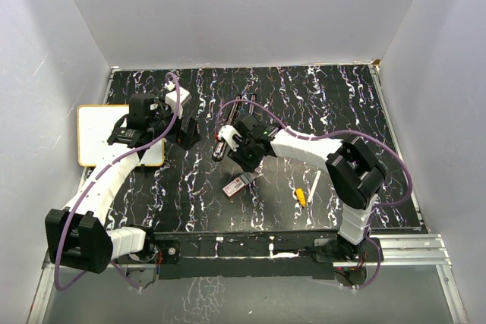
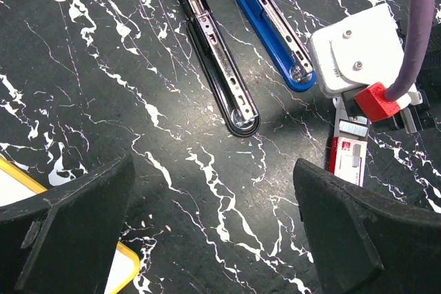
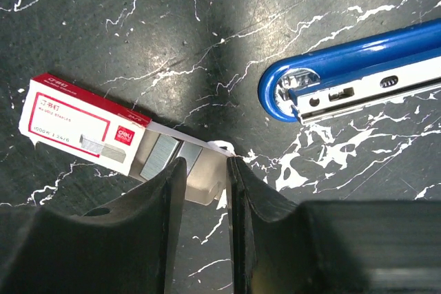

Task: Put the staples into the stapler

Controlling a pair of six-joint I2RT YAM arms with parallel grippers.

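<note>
On the bench (image 3: 103, 18), just right of centre in the top view, the staples (image 3: 76, 118) lie flat, label up, just beside the rounded end of the blue stapler (image 3: 358, 67) but not touching it.

Orientation: in the right wrist view the box's long axis runs diagonally from upper left to lower right. The tan inner tray stands partway out of the lower-right end, the one nearer the blue stapler, and grey staple strips show in it.

Right end effector (image 3: 205, 170): directly over the exposed tray, fingers only a narrow gap apart. Cannot tell whether they pinch a strip or the tray wall, or merely hover.

Left end effector (image 2: 213, 239): spread fully wide, nothing held, poised over bare bench near the black stapler (image 2: 220, 74).

Both staplers lie opened, metal channels up.

Step in hand (judgement): taking a strip out of the tray; nothing is loaded yet.

Next move calls for: a secure pinch on one strip, a clean lift without dragging the light box along, then turning the strip into line with a stapler's channel before lowering it in. The left arm could steady the box or stapler.
</note>
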